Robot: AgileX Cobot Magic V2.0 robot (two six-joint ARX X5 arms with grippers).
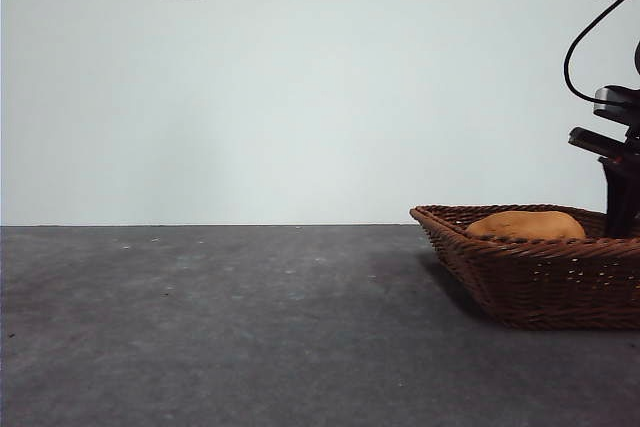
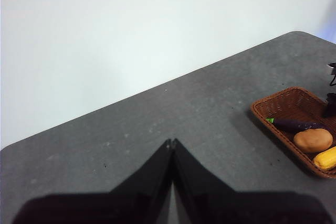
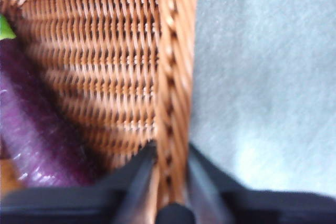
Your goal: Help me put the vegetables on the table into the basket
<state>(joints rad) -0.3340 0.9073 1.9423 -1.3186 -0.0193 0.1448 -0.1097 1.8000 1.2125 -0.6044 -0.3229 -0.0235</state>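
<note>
With eggplant [image 2: 296,125], potato [image 2: 313,140] and corn [image 2: 326,158] already in the basket [image 2: 286,100], the right gripper [image 3: 169,169] straddles its stiff rim (light wicker, seemingly); left gripper [image 2: 171,142] clenched, empty, above the counter [image 2: 199,108].

front view low and level, left wrist high and far, right wrist pressed close (blurred), all sharing the basket [image 1: 530,287]

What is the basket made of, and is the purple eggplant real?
The basket looks like brown woven wicker: you can see thin strands crossing and a braided rim, slightly glossy. The eggplant looks like a toy, likely plastic: its dark purple skin is smooth and glossy with a bright green tip. I can't be sure from the pictures alone.
</note>
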